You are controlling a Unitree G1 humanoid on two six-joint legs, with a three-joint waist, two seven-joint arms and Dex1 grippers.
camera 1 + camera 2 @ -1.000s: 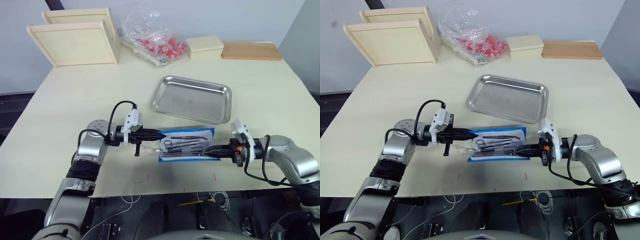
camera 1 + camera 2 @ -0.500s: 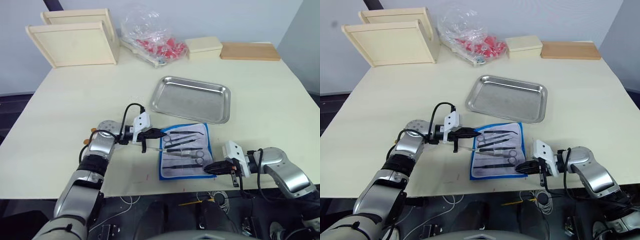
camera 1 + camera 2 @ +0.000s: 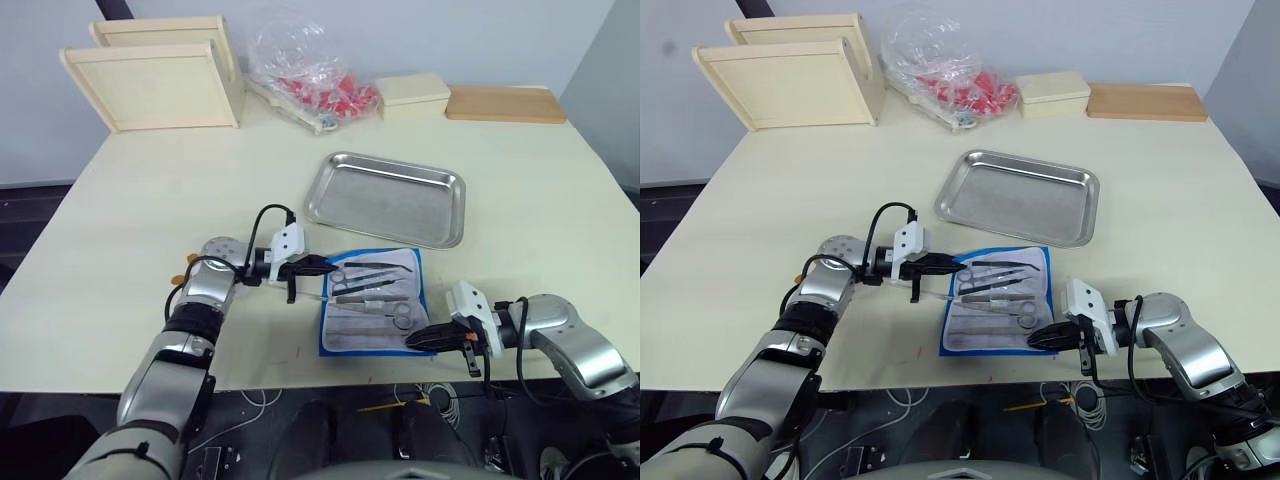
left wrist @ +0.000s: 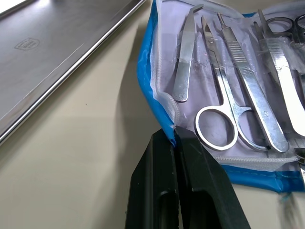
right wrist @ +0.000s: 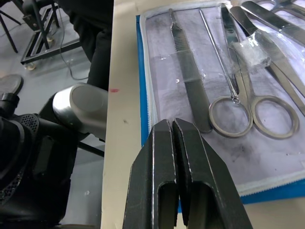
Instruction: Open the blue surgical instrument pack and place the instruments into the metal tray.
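Note:
The blue surgical instrument pack [image 3: 372, 302] lies unfolded on the table, its whitish panel facing up. The instruments [image 4: 224, 102], among them scissors, tweezers and forceps, sit side by side in its clear pockets. My left gripper [image 3: 322, 267] is shut on the pack's blue left edge [image 4: 164, 125], which rises slightly to the fingertips. My right gripper [image 3: 410, 342] is shut and hovers at the pack's near right corner; nothing shows between its fingers [image 5: 157, 157]. The metal tray [image 3: 320, 192] stands just beyond the pack with nothing in it.
Two pale wooden trays [image 3: 150, 85] lean at the back left. A clear bag of red items [image 3: 310, 80], a pale box [image 3: 412, 92] and a wooden board [image 3: 503, 102] line the back edge. The table's front edge runs close under my right gripper.
The folded pack has been opened: my right gripper drew its flap toward the table's near edge, laying the panel flat. My left gripper kept its hold on the left edge.

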